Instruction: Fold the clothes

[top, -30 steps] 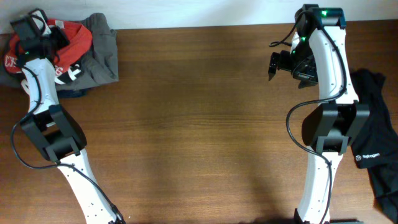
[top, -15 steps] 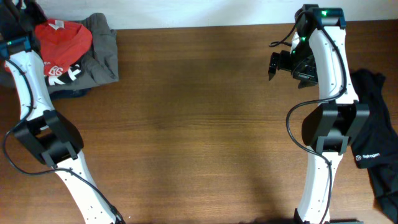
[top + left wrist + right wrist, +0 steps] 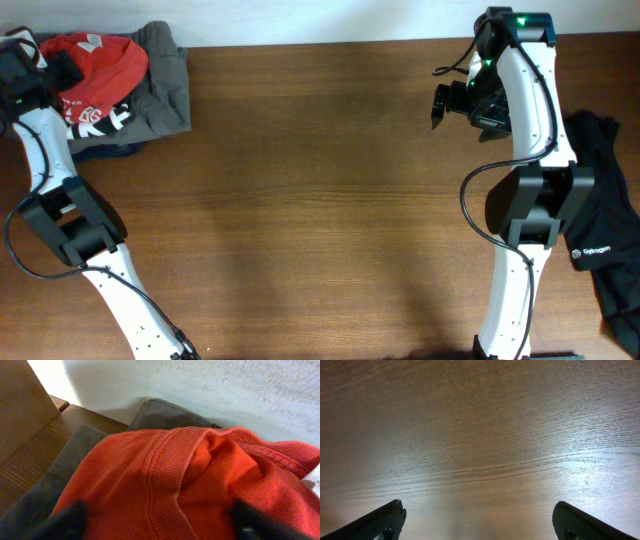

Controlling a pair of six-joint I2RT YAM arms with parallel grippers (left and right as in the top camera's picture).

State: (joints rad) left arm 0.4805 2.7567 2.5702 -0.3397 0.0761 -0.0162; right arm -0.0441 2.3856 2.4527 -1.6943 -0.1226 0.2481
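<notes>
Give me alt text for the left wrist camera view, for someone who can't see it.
A red-orange shirt with a ribbed collar fills the view, lying crumpled on a grey garment against a white wall. The left gripper is open, its two dark fingertips blurred at the bottom corners. Wooden table shows at left.

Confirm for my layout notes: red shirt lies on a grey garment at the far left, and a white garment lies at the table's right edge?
No: the overhead view shows the right-edge garment is black, not white. The red shirt does lie on the grey garment.
</notes>
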